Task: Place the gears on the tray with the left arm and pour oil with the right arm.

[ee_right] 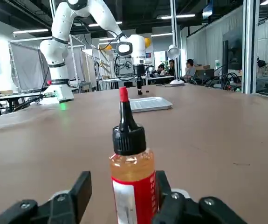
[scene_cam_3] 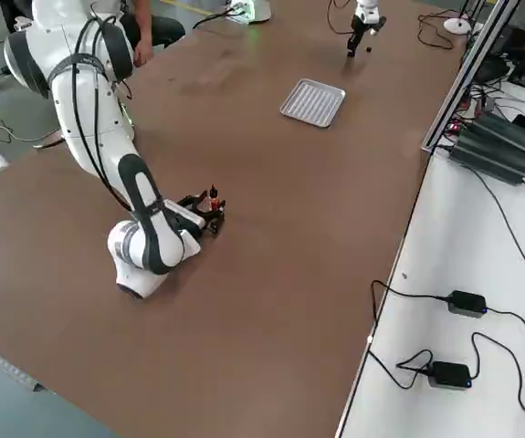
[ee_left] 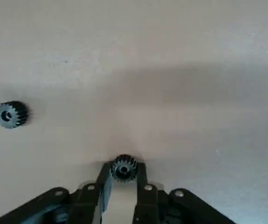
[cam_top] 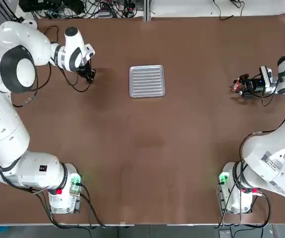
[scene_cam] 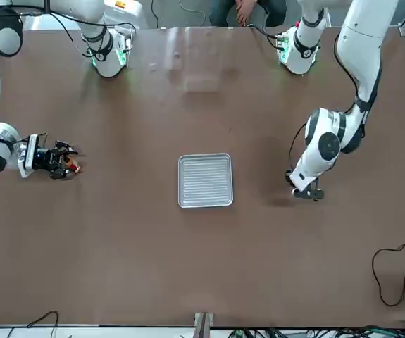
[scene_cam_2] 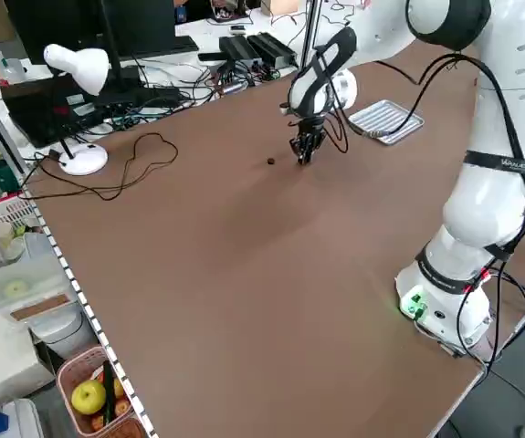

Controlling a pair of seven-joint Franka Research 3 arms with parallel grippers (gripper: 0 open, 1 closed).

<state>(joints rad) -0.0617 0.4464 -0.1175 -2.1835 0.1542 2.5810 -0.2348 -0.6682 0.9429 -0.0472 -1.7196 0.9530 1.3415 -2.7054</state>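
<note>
On the brown worktop (cam_top: 142,148) the left hand (ee_left: 123,179) points straight down, its two black fingers pressed together on a small dark toothed gear (ee_left: 123,168) that sits between their tips. From overhead that gear is hidden beneath the hand, and only the wrist camera shows its teeth and centre hole. A second gear (ee_left: 11,114), the same round toothed shape, lies flat on the worktop well apart from the hand, off to one side; in the left side view it is only a dark dot. The tray (cam_top: 146,81), a square of silvery ribbed metal with rounded corners, rests flat and bare to the side of the left hand, between the two hands. The right hand (ee_right: 120,193) lies low and nearly level over the worktop, its fingers standing either side of the oil bottle (ee_right: 130,175), close to it, though whether they touch it cannot be made out. The bottle stands upright, with a clear amber body, a red and white label, a black cap and a red-tipped nozzle; its base is cut off in the wrist view.
</note>
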